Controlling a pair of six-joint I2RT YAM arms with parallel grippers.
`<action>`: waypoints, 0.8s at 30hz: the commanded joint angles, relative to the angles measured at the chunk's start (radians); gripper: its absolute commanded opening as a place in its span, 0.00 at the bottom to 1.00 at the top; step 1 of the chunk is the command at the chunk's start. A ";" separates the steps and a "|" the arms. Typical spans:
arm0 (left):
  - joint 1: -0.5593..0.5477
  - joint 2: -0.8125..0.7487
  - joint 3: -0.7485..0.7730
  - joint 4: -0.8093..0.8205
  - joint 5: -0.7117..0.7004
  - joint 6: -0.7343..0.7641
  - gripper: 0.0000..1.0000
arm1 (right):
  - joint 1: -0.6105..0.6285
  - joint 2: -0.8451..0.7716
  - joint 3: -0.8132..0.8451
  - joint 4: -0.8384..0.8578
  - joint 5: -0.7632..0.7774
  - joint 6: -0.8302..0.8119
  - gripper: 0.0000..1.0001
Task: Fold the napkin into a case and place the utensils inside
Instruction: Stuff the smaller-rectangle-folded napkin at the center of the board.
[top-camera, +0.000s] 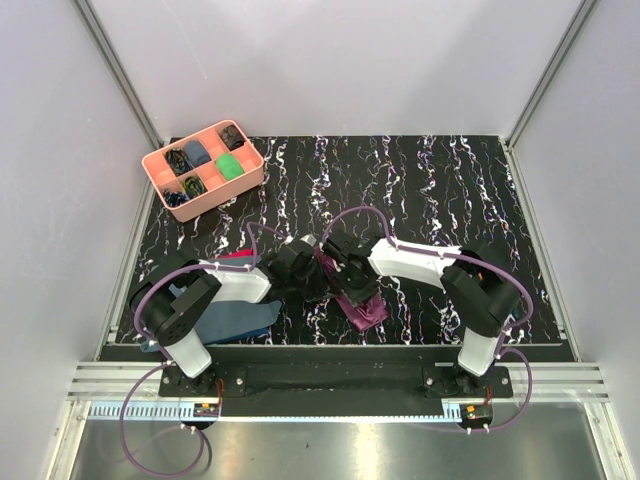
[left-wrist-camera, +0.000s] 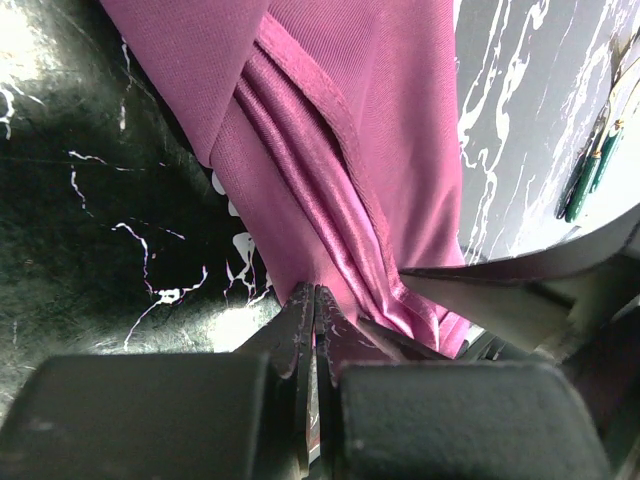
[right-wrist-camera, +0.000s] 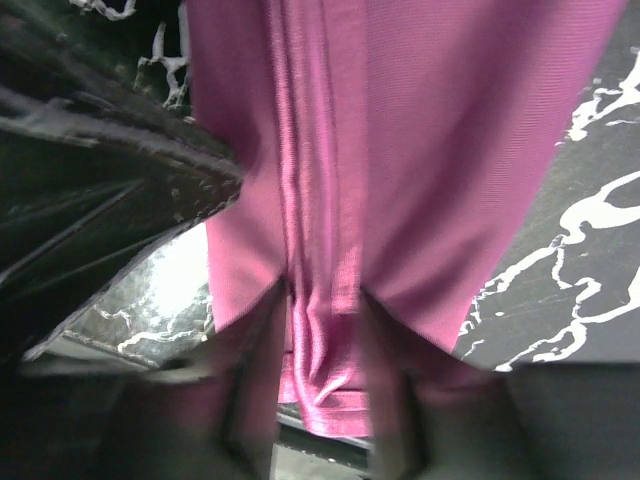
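Observation:
The plum-purple napkin (top-camera: 365, 311) lies folded into a narrow strip on the black marbled table (top-camera: 450, 190), between my two grippers. My left gripper (top-camera: 308, 272) is shut, its tips (left-wrist-camera: 315, 292) pinching the napkin (left-wrist-camera: 390, 90) at its near left edge. My right gripper (top-camera: 348, 276) stands right beside it. Its fingers (right-wrist-camera: 325, 320) are closing round a bunched lengthwise fold of the napkin (right-wrist-camera: 450, 150). In the left wrist view, utensils (left-wrist-camera: 588, 180) with green handles lie on the table beyond the napkin. They are hidden in the top view.
A pink compartment tray (top-camera: 160, 160) with small items stands at the back left. A slate-blue cloth (top-camera: 235, 320) lies at the front left under the left arm, and a small red cloth (top-camera: 238, 257) peeks out behind it. The left gripper's body (right-wrist-camera: 120, 170) crowds the right wrist view.

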 joint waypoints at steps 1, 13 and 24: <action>0.001 0.005 -0.017 0.022 0.005 0.005 0.00 | 0.013 0.015 -0.008 0.025 0.049 0.008 0.32; -0.010 0.021 -0.016 0.039 0.011 0.001 0.00 | 0.013 -0.067 0.047 -0.030 0.003 0.042 0.01; -0.026 0.022 -0.016 0.048 0.005 -0.009 0.00 | 0.011 -0.046 0.078 -0.003 -0.229 0.108 0.00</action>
